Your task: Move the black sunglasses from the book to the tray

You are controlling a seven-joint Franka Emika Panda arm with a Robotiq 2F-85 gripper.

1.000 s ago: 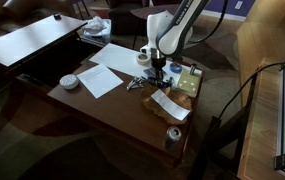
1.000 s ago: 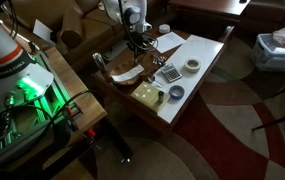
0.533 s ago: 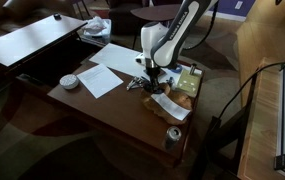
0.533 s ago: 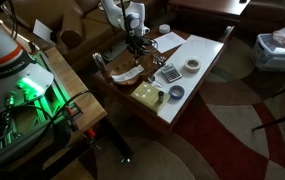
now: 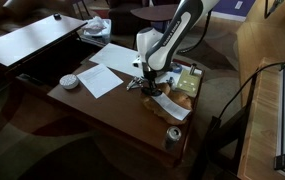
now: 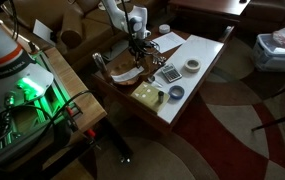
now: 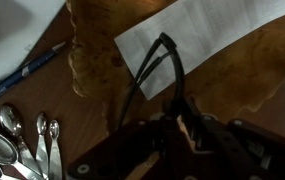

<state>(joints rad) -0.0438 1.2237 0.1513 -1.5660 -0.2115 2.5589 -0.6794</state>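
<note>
Step in hand: set-down on the tray. Claw [image 7: 182,135] low over table [image 5: 92,105], open or shut can't be told, at black sunglasses [image 7: 160,68], temples dangling above white paper sheet [image 7: 197,40]. Measuring spoons [image 7: 22,140] lying left. Next, by judgement: let go on tray, back off.

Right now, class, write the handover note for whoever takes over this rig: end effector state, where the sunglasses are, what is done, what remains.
End effector: low over the table; open or shut cannot be told.
Black sunglasses: in the wrist view, right at the end effector, stretching out over a white sheet. A firm grip is not confirmed.
Done: pickup of the sunglasses, carry to the tray.
Left: release on the tray, back away.
Caution: metal spoons lie close by.
</note>
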